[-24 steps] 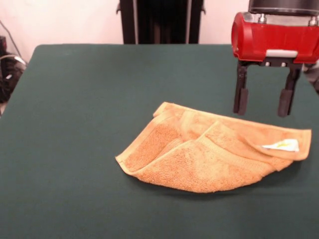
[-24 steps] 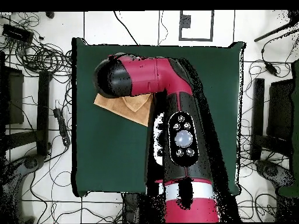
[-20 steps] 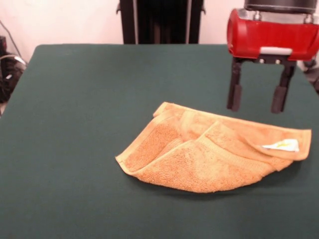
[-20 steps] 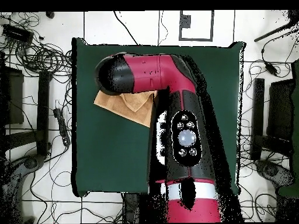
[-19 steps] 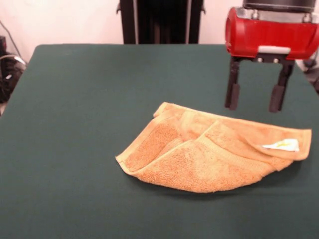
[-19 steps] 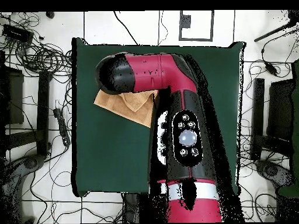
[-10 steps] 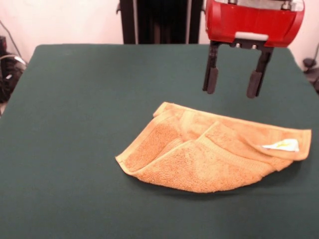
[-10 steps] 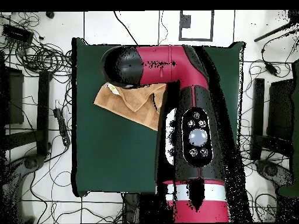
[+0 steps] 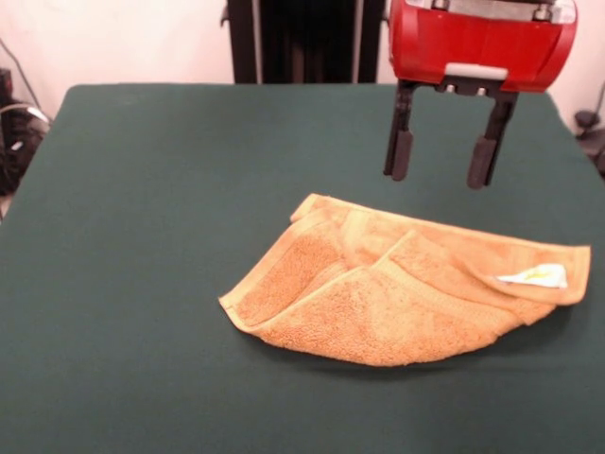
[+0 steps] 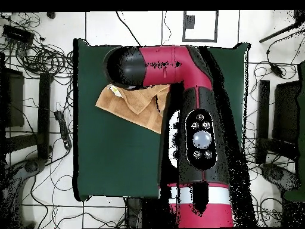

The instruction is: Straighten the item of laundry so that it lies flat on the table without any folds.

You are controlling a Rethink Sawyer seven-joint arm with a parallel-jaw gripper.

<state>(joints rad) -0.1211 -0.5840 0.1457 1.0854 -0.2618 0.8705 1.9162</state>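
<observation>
Where it lies folded over itself on the green surface [image 9: 142, 189], the orange-yellow towel [image 9: 397, 293] forms a rough wedge, its long axis running across the front view from a blunt corner at the picture's left to a narrower end at the right. A white label [image 9: 534, 276] sits near that right end, and a woven band crosses the folded-over layers. In the overhead view the towel [image 10: 134, 107] is partly covered by the arm. The end effector [image 9: 440, 161] hangs above and behind the towel, clear of it, its two black fingers [image 9: 400, 151] spread apart and empty.
</observation>
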